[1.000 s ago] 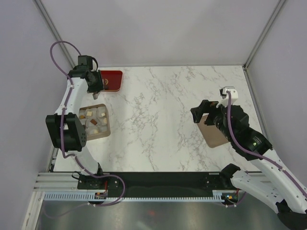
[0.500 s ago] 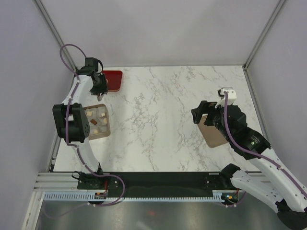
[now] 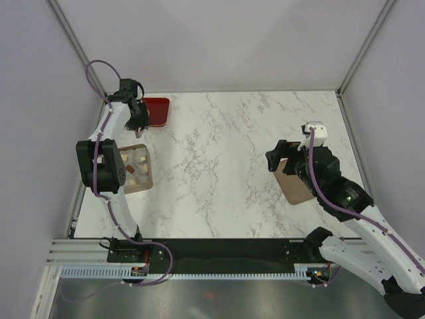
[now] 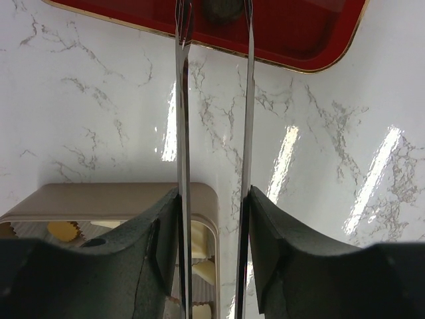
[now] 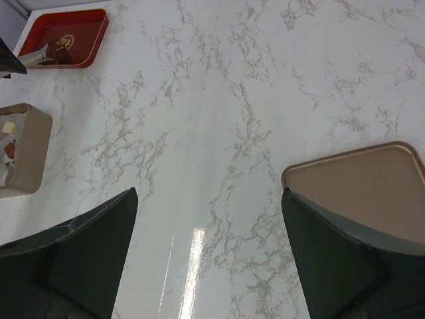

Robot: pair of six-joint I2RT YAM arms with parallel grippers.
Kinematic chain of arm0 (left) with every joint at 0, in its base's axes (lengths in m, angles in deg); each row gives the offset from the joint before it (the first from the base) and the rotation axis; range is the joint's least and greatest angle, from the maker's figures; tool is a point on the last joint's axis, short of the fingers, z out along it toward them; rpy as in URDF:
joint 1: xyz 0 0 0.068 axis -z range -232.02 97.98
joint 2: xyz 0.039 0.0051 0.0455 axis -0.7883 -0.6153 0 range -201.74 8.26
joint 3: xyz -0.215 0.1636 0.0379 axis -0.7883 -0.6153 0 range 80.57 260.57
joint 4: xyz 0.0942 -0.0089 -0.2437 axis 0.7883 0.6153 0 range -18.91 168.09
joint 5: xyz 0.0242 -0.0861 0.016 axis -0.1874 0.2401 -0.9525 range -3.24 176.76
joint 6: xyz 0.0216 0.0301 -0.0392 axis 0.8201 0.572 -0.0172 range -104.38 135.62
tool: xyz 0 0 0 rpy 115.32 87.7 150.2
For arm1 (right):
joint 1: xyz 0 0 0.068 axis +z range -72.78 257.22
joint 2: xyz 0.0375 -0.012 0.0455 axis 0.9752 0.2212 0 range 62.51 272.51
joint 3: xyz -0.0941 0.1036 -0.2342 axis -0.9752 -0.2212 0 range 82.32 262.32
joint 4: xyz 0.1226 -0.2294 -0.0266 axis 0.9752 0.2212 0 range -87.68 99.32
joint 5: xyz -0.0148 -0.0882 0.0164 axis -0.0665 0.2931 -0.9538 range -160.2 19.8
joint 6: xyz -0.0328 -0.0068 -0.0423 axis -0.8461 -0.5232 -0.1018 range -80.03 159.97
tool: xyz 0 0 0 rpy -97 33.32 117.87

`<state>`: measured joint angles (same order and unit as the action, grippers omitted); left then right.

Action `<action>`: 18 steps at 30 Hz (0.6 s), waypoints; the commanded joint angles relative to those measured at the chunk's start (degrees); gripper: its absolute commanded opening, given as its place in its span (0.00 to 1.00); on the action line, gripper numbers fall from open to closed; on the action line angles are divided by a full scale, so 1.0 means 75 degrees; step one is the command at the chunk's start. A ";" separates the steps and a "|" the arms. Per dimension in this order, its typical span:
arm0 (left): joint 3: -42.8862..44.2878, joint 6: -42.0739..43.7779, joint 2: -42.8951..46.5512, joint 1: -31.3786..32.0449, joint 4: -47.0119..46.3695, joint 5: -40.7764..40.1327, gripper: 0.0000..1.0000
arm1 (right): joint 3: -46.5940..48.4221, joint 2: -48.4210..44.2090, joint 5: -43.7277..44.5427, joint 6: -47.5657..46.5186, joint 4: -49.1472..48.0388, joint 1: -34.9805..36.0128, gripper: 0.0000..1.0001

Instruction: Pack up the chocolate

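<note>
The chocolate (image 4: 199,271) is several cream, tan and brown pieces in paper cups inside a beige box (image 3: 137,170) at the left edge; the box also shows in the right wrist view (image 5: 25,154). My left gripper (image 3: 136,121) is shut on metal tongs (image 4: 182,119). Their two blades stand apart and reach over a red tray (image 4: 299,33), with the tips at its round emblem (image 4: 222,9). I see a dark brown chocolate between the blades. My right gripper (image 5: 209,199) is open and empty above the table, next to the flat tan box lid (image 5: 358,186).
The red tray (image 3: 157,110) sits at the back left corner, just behind the box. The lid (image 3: 296,187) lies at the right under my right arm. Grey walls close in the table at the left, back and right.
My left arm has come down a little, lowering the tongs over the red tray. The right arm has barely moved.
</note>
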<state>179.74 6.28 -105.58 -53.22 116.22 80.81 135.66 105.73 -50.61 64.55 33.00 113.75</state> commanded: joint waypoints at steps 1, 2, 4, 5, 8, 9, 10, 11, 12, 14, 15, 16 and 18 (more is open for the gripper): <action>0.0300 0.0062 -0.0055 0.0030 -0.0181 -0.0213 0.50 | -0.0069 -0.0114 0.0176 -0.0043 -0.0048 0.0027 0.98; 0.0288 0.0097 -0.0067 0.0018 -0.0192 -0.0237 0.49 | -0.0069 -0.0149 0.0188 -0.0054 -0.0024 0.0039 0.98; 0.0323 0.0132 -0.0067 0.0030 -0.0181 -0.0237 0.48 | -0.0116 -0.0266 0.0247 -0.0066 -0.0024 0.0027 0.98; 0.0335 0.0144 -0.0067 0.0042 -0.0181 -0.0260 0.47 | -0.0105 -0.0290 0.0293 -0.0066 -0.0001 0.0027 0.98; 0.0370 0.0191 -0.0055 0.0077 -0.0146 -0.0214 0.46 | -0.0093 -0.0314 0.0364 -0.0066 0.0047 0.0027 0.98; 0.0394 0.0191 -0.0067 0.0077 -0.0145 -0.0225 0.46 | -0.0093 -0.0302 0.0341 -0.0066 0.0047 0.0027 0.98; 0.0382 0.0191 -0.0079 0.0077 -0.0111 -0.0225 0.46 | -0.0104 -0.0290 0.0329 -0.0066 0.0047 0.0027 0.98; 0.0394 0.0214 -0.0102 0.0077 -0.0099 -0.0191 0.46 | -0.0093 -0.0267 0.0294 -0.0066 0.0047 0.0039 0.98; 0.0394 0.0226 -0.0126 0.0077 -0.0064 -0.0190 0.46 | -0.0070 -0.0244 0.0282 -0.0078 0.0058 0.0027 0.98; 0.0417 0.0238 -0.0196 0.0077 -0.0029 -0.0237 0.45 | -0.0069 -0.0255 0.0340 -0.0090 0.0047 0.0027 0.98; 0.0417 0.0238 -0.0219 0.0077 -0.0005 -0.0237 0.45 | -0.0092 -0.0278 0.0352 -0.0101 0.0047 0.0016 0.98; 0.0440 0.0203 -0.0254 0.0077 0.0018 -0.0249 0.45 | -0.0093 -0.0279 0.0352 -0.0101 0.0047 0.0027 0.98; 0.0440 0.0203 -0.0278 0.0077 0.0042 -0.0237 0.44 | -0.0093 -0.0267 0.0352 -0.0113 0.0035 0.0039 0.98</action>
<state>180.68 6.34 -106.79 -52.87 116.50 80.15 135.05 103.92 -49.14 64.55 33.63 113.75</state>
